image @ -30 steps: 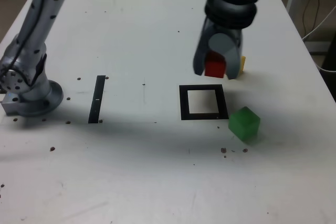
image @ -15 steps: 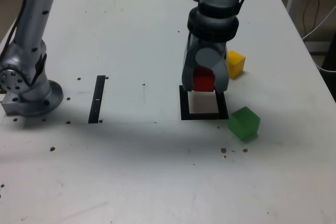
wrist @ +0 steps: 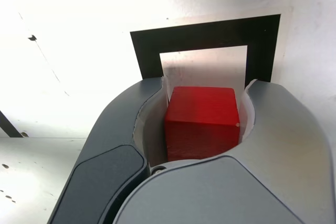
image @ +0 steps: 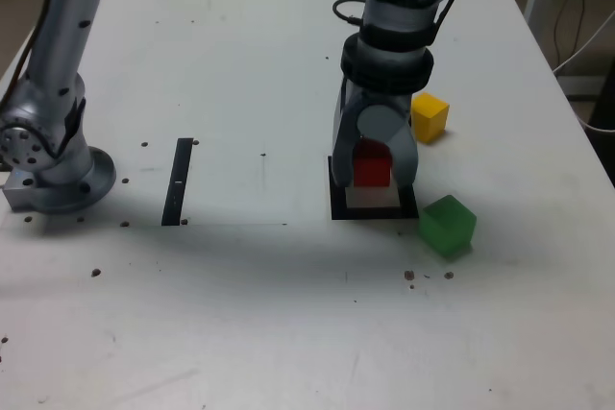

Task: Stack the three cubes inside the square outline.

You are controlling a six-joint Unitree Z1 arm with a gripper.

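Red cube (image: 373, 164) is sitting clenched between the jaws of the grey hand (image: 375, 172), which is pointing down over the square outline (image: 335, 201) on the white surface (image: 240, 64); whether the cube is touching the white centre cannot be told. Yellow cube (image: 429, 116) is lying just beyond the hand toward the exterior view's far right, while the green cube (image: 447, 226) is resting tilted just beside the outline's near right corner, and a narrow black strip (image: 177, 181) is lying well apart on the exterior view's left.
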